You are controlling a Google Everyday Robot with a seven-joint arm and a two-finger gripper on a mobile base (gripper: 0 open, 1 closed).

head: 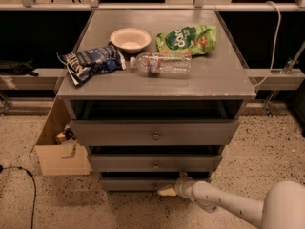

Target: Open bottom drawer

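Note:
The gray cabinet has three drawers stacked under its top. The bottom drawer (131, 183) is the lowest, narrowest gray front, near the floor, with a tiny knob by its middle. My gripper (167, 190) reaches in from the lower right on a white arm. Its pale fingertips sit at the bottom drawer's front, right beside the knob. The middle drawer (155, 163) and the top drawer (155, 133) stand above it, each slightly pulled out.
On the cabinet top (219, 75) lie a white bowl (130, 38), a green chip bag (187, 39), a clear plastic bottle (161, 64) and a blue chip bag (89, 61). A cardboard box (59, 147) stands on the speckled floor to the left. A black cable (28, 185) runs along the floor.

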